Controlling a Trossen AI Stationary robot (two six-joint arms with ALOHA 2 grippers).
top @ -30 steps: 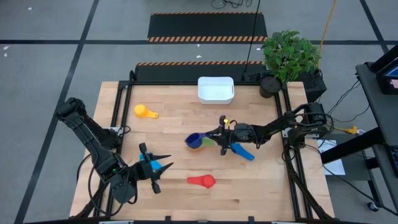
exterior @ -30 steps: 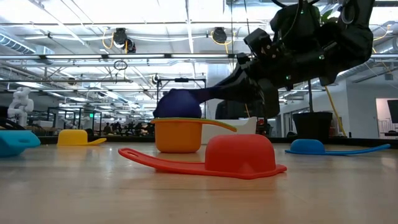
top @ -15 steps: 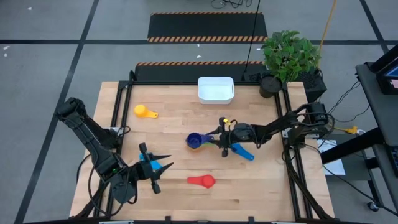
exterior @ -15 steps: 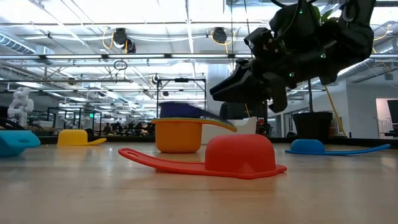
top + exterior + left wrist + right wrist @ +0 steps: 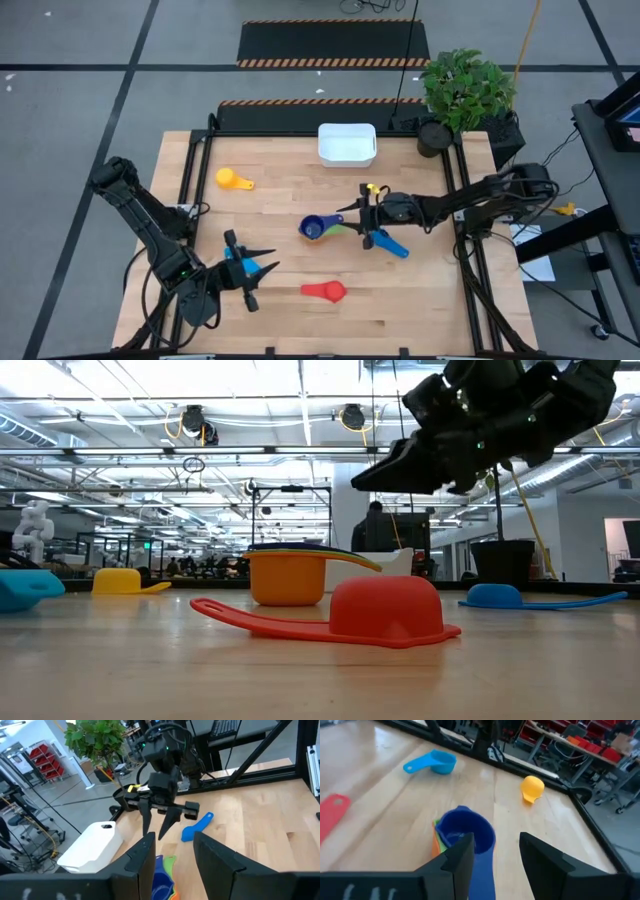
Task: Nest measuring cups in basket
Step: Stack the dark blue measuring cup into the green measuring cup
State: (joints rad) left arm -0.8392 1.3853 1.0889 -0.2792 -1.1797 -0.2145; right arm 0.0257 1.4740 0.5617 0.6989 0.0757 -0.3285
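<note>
A stack of cups stands mid-table on its orange bottom cup, with the dark blue cup nested on top. My right gripper hangs open above and just right of the stack, touching nothing. My left gripper waits open near the near-left corner, beside the light blue cup, which lies on the table. The red cup, a blue cup and the yellow cup lie mouth down, apart from one another. The white basket sits at the far edge.
A potted plant in a black pot stands at the far right corner, right of the basket. Black frame rails run along the table's left and right edges. Bare wood lies between the stack and the basket.
My right gripper let go of the dark blue cup, which dropped from above the stack into it and now sits nested on top. The gripper then rose and drew back a little toward the table's right edge.
</note>
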